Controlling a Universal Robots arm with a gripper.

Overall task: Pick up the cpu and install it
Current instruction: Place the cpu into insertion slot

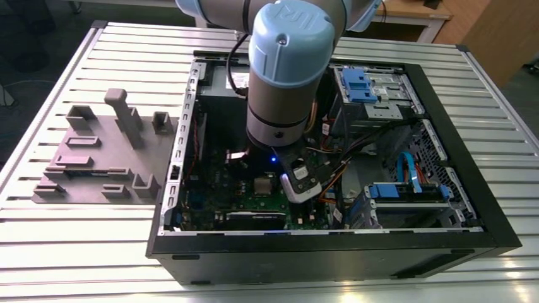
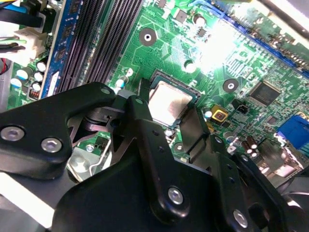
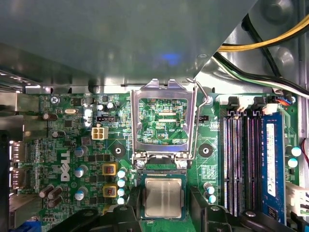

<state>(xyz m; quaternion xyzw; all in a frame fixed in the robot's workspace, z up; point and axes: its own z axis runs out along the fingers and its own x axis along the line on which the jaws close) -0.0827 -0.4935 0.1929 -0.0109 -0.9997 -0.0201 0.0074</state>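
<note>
the cpu (image 3: 164,193) lies flat in its socket on the green board, with the metal frame (image 3: 163,118) standing open beside it. the gripper (image 3: 165,202) is released, its fingers (image 3: 205,212) straddling the chip without touching it. good seating probably means no sideways nudge

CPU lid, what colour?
Silver-grey metal; the cpu shows best in the first wrist view.

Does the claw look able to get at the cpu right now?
Probably yes: the socket frame is swung open clear of the cpu, and the claw straddles it with nothing between.
</note>
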